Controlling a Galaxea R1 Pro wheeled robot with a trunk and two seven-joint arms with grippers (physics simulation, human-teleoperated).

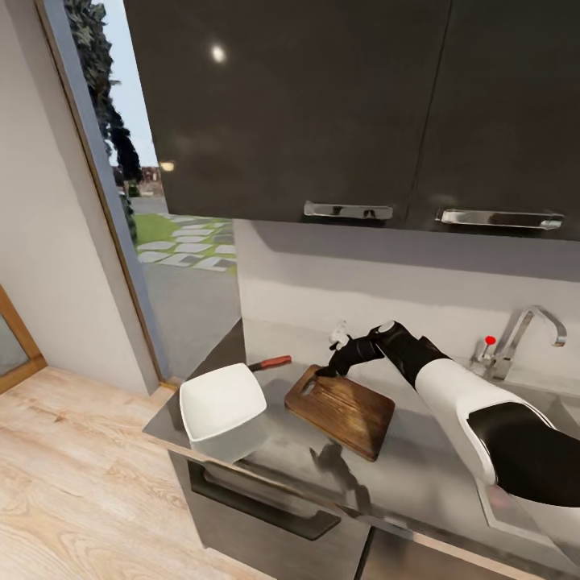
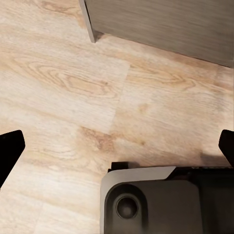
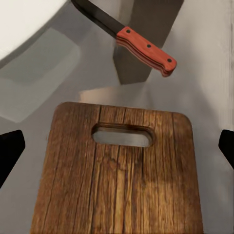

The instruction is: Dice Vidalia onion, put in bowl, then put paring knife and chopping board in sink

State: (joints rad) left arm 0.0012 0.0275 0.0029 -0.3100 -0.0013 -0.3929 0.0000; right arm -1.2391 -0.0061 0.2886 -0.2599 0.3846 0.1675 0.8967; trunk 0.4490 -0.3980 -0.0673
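Observation:
The dark brown chopping board (image 1: 342, 409) lies flat on the grey countertop (image 1: 419, 467), its slot handle toward the back left. My right gripper (image 1: 329, 369) hovers open just over that handle end. In the right wrist view the slot of the board (image 3: 122, 170) sits between the spread fingers (image 3: 9, 151). The paring knife (image 3: 141, 46) lies beyond the board with its red-brown handle (image 1: 271, 362) showing and its blade pointing at the white bowl (image 1: 221, 411). The onion is out of view. My left gripper (image 2: 117, 151) hangs open over the wooden floor.
The chrome tap (image 1: 528, 322) with its red knob (image 1: 489, 341) stands at the back right, and my right arm covers most of the sink. A small white part of my right gripper shows in front of the back wall. Dark upper cabinets (image 1: 346, 105) hang overhead. The robot base (image 2: 165, 200) is below the left gripper.

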